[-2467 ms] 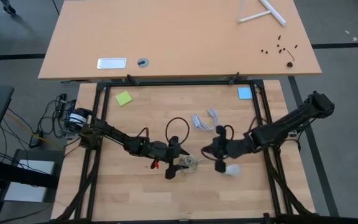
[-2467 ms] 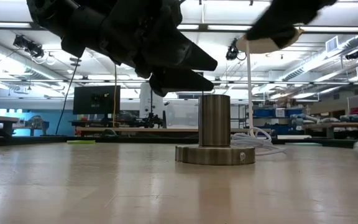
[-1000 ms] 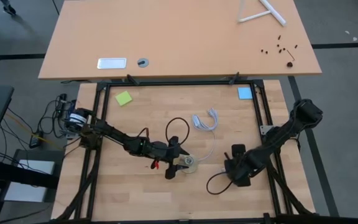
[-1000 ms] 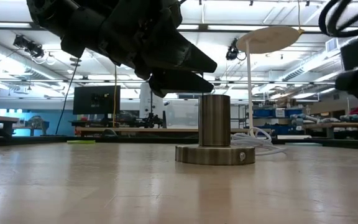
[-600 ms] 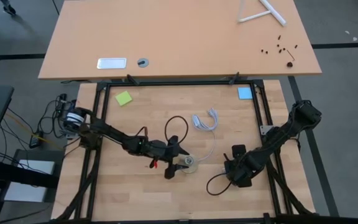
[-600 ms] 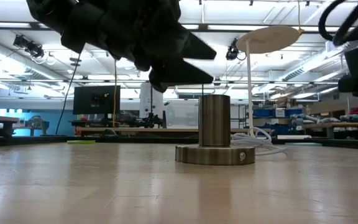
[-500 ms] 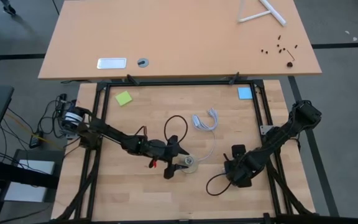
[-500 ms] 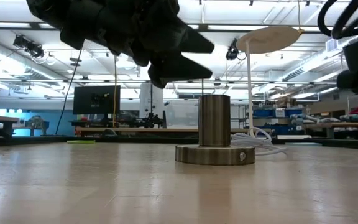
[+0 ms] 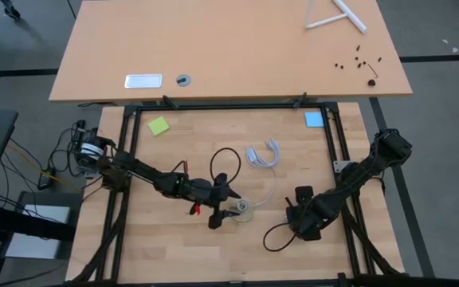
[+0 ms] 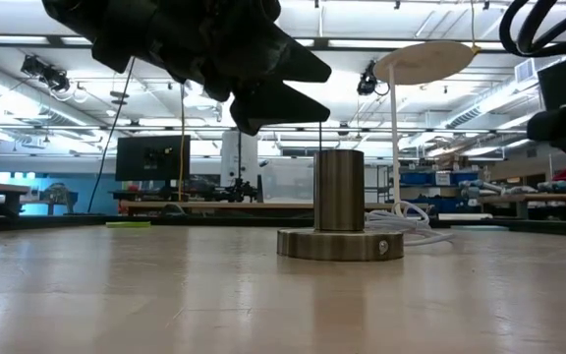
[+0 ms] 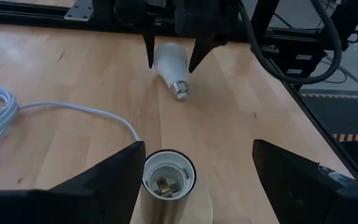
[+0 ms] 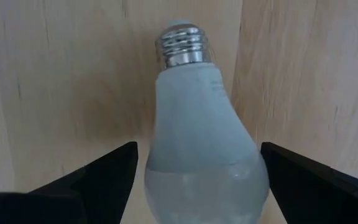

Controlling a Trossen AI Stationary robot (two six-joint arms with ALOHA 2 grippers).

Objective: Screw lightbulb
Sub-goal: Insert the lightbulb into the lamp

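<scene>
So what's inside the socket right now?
The socket is open and holds no bulb; only brass contacts show inside. The lightbulb lies apart on the table.

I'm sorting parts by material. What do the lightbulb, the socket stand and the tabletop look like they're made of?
Lightbulb: matte white frosted shell, glass or plastic, can't tell which; its ribbed, shiny screw end looks metal.
Socket stand: brushed grey metal by its dull vertical sheen, with a white liner inside, probably plastic or ceramic.
Tabletop: pale wood planks with visible grain and seams, smooth, faintly glossy finish.

The right pincer [image 12: 194,180] has swung from beside the socket [image 9: 241,210] down to straddle the lightbulb [image 12: 201,143].
</scene>
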